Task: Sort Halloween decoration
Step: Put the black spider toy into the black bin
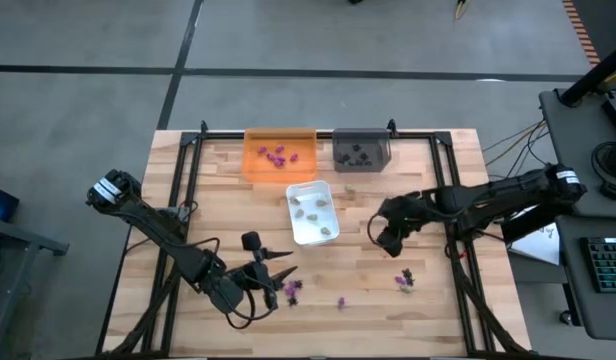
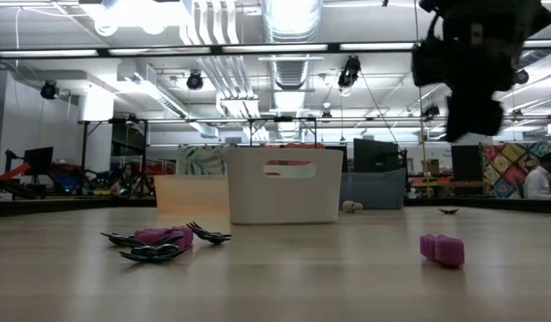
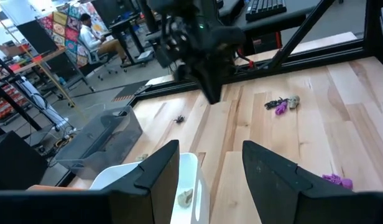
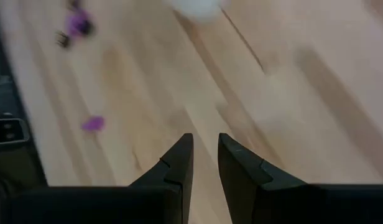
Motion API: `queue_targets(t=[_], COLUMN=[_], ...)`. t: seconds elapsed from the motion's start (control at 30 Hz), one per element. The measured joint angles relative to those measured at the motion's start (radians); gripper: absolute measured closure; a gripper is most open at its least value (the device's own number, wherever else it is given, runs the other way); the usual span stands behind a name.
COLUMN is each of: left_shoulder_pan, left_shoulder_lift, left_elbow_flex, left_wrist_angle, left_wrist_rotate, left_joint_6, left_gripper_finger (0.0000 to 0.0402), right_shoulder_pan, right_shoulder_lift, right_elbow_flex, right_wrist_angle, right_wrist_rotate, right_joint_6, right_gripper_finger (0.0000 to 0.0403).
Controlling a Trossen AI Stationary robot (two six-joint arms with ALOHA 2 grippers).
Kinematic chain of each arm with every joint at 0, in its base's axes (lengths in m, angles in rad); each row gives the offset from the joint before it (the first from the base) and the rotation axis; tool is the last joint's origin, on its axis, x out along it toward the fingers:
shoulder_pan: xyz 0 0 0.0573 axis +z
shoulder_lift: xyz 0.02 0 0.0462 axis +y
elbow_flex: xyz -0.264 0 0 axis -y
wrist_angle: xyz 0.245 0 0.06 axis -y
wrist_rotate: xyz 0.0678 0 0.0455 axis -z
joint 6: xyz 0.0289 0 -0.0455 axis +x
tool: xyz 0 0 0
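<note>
Small Halloween decoration pieces lie loose on the wooden table: a purple and black clump [image 1: 291,289], a purple piece [image 1: 340,302] and a mixed cluster [image 1: 406,280]. More pieces sit in the orange tray [image 1: 278,155], the grey tray [image 1: 361,150] and the white tray [image 1: 311,210]. My right gripper [image 1: 386,243] hangs above bare table to the right of the white tray. Its fingers [image 4: 205,142] stand a narrow gap apart with nothing between them. My left gripper [image 1: 284,264] waits open near the table's front, above the purple and black clump, pointing toward the white tray [image 3: 191,180].
A beige piece [image 1: 349,188] lies between the white and grey trays. A black spider [image 3: 179,118] lies on the table near the grey tray [image 3: 98,140]. A black metal frame [image 1: 288,133] edges the table. Bare wood lies between the two grippers.
</note>
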State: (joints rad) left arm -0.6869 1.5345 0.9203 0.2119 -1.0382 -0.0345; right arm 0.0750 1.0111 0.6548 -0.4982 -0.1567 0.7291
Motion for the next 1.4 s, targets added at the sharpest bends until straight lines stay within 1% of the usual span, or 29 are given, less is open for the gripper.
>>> queue_targets(t=[0.1, 0.2, 0.3, 0.43, 0.53, 0.6, 0.9, 1.0, 1.27, 1.4], left_shoulder_pan=[0.004, 0.010, 0.019, 0.030, 0.037, 0.042, 0.044, 0.044, 0.044, 0.045], left_shoulder_lift=[0.000, 0.000, 0.000, 0.000, 0.000, 0.000, 0.000, 0.000, 0.000, 0.000], left_elbow_flex=[0.000, 0.000, 0.000, 0.000, 0.000, 0.000, 0.000, 0.000, 0.000, 0.000], left_wrist_angle=[0.001, 0.004, 0.004, 0.004, 0.004, 0.004, 0.004, 0.004, 0.003, 0.003], left_wrist_rotate=[0.000, 0.000, 0.000, 0.000, 0.000, 0.001, 0.001, 0.001, 0.001, 0.001], left_joint_6=[0.009, 0.026, 0.026, 0.026, 0.026, 0.026, 0.026, 0.026, 0.026, 0.026], left_gripper_finger=[0.0242, 0.0241, 0.0242, 0.0242, 0.0242, 0.0242, 0.0242, 0.0242, 0.0242, 0.0242], right_shoulder_pan=[0.008, 0.007, -0.009, -0.048, -0.085, -0.116, -0.238, -0.262, -0.311, -0.336], right_shoulder_lift=[0.003, 0.004, 0.004, 0.013, 0.034, 0.054, 0.155, 0.170, 0.177, 0.177], right_elbow_flex=[0.005, 0.035, 0.063, 0.084, 0.088, 0.088, 0.088, 0.088, 0.086, 0.082], right_wrist_angle=[-0.118, -0.252, -0.374, -0.439, -0.436, -0.440, -0.436, -0.421, -0.375, -0.320], right_wrist_rotate=[0.013, 0.111, 0.194, 0.260, 0.316, 0.332, 0.338, 0.341, 0.341, 0.341], right_joint_6=[0.116, 0.195, 0.222, 0.220, 0.187, 0.148, -0.035, -0.069, -0.126, -0.147], right_gripper_finger=[0.0339, 0.0339, 0.0339, 0.0339, 0.0339, 0.0339, 0.0337, 0.0324, 0.0268, 0.0258])
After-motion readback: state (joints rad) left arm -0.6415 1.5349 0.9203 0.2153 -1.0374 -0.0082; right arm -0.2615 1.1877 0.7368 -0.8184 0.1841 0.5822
